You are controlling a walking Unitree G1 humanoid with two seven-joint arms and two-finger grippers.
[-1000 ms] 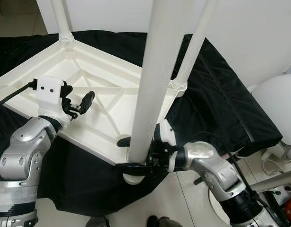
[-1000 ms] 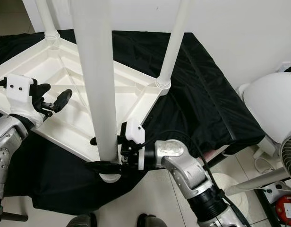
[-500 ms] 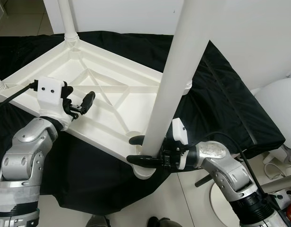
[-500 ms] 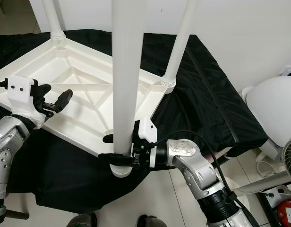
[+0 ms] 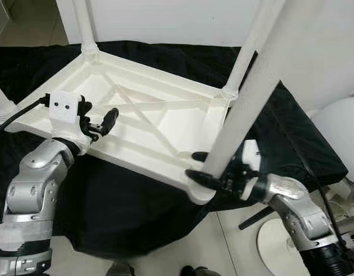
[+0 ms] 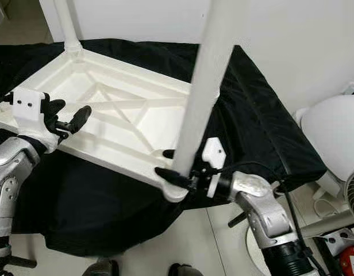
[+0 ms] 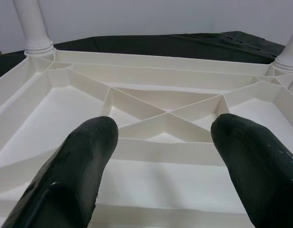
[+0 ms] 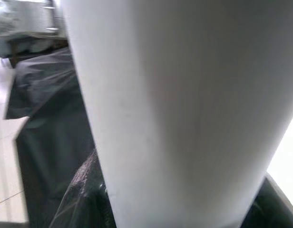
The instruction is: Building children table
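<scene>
Left eye view: a white plastic tabletop (image 5: 148, 123) is lying upside down on a black cloth (image 5: 280, 138) that is covering the counter, its ribbed underside facing up with diagonal braces crossing at the middle. The right gripper (image 5: 195, 165) is clasping the near table leg (image 5: 246, 109) just above its lower end, one black finger showing on each side of the tube; the leg is tilting toward the robot's right as it rises, and its foot is sitting at the corner socket (image 5: 199, 192) nearest the robot (whether it is fully seated cannot be told). The left gripper (image 5: 99, 123) is hovering over the tabletop's near-left rim with its fingers spread apart and nothing between them; in the left wrist view the two black fingers (image 7: 80, 166) are framing the braces without touching them. A far leg (image 5: 246, 49) is standing in the far-right corner socket, and another (image 5: 84, 26) is standing in the far-left one. A further white post (image 5: 0, 100) is showing at the robot's left edge of the tabletop. In the right wrist view the held leg (image 8: 184, 109) is looming close and blurred, with the cloth (image 8: 46, 109) behind it. A white rounded object (image 5: 338, 135) is sitting on the floor to the right of the counter.
</scene>
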